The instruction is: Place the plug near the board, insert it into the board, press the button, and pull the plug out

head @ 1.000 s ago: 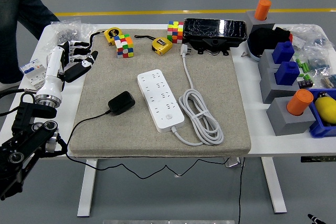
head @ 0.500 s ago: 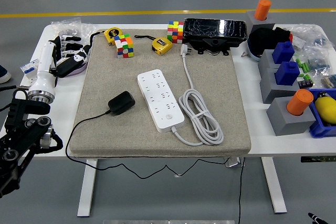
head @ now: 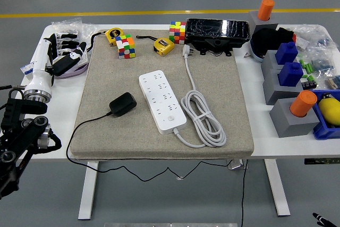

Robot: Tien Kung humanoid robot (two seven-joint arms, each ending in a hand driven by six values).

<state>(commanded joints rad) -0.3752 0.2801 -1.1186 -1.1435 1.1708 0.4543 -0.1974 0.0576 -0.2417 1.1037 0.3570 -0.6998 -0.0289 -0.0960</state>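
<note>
— Black plastic plug adapter is seen loose on the mat's left half, beside the white rectangular power strip, unplugged.

— Left hand, fingers spread and empty, is held over the tabletop's far-left corner, grasp presumably pending.

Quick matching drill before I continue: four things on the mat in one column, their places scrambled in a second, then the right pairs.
Things:
1. black plug
2. power strip
3. coiled white cable
4. black case

Places:
A. far edge of the mat
B. middle of the mat
C. left of the strip
D. right of the strip

Pairs: 1-C, 2-B, 3-D, 4-A
</note>
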